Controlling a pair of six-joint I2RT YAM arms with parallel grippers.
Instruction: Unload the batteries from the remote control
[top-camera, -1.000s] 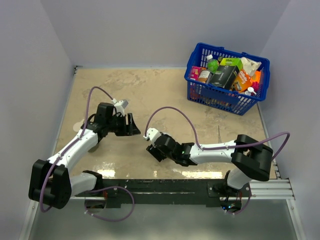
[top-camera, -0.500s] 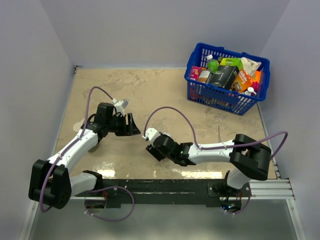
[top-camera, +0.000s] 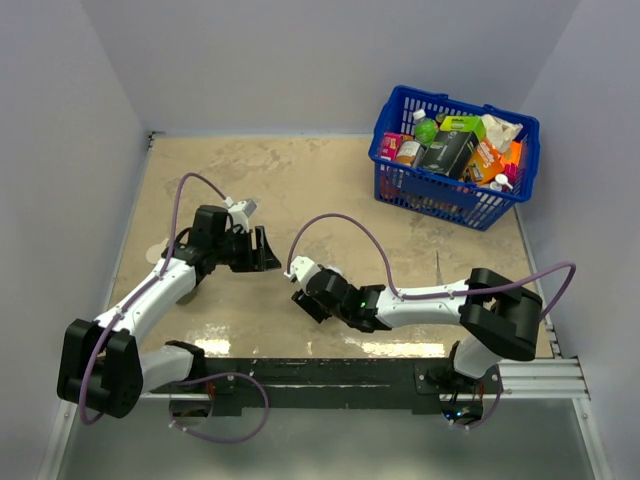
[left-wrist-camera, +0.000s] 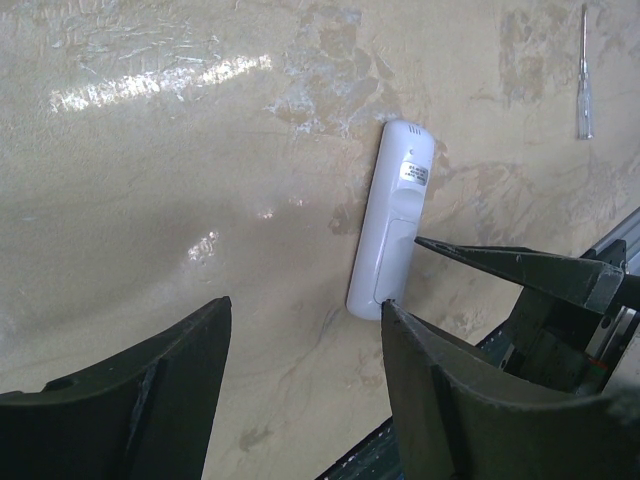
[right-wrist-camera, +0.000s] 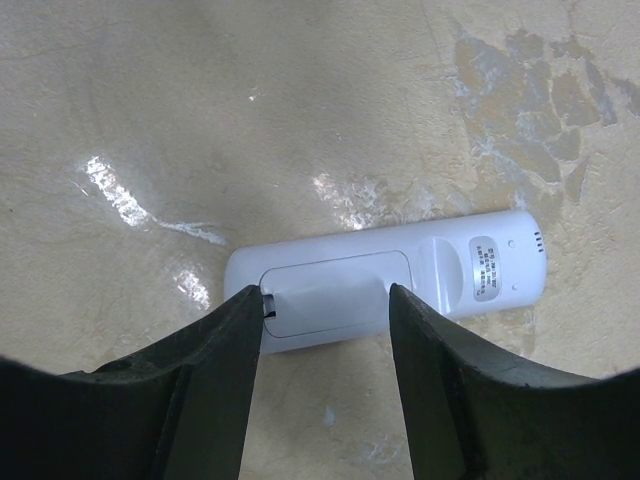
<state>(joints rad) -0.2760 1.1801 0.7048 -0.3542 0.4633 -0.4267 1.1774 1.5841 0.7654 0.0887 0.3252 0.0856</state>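
Note:
The remote control (right-wrist-camera: 400, 285) lies face down on the table, its white back cover (right-wrist-camera: 330, 300) closed over the bay. The batteries are hidden. My right gripper (right-wrist-camera: 322, 295) is open and low over the cover end, one finger on each side of the cover. The left fingertip (right-wrist-camera: 245, 300) is at the small notch on the cover's edge. In the left wrist view the remote (left-wrist-camera: 395, 225) lies ahead of my open, empty left gripper (left-wrist-camera: 305, 305), with a right finger (left-wrist-camera: 520, 270) beside it. From above, the left gripper (top-camera: 262, 250) and right gripper (top-camera: 305, 298) face each other.
A blue basket (top-camera: 400, 185) full of groceries stands at the back right. A thin clear stick-like tool (left-wrist-camera: 583, 70) lies on the table beyond the remote, also in the top view (top-camera: 438, 265). The metal rail (top-camera: 520, 375) runs along the near edge.
My right gripper has closed slightly over the remote. The left arm has not moved.

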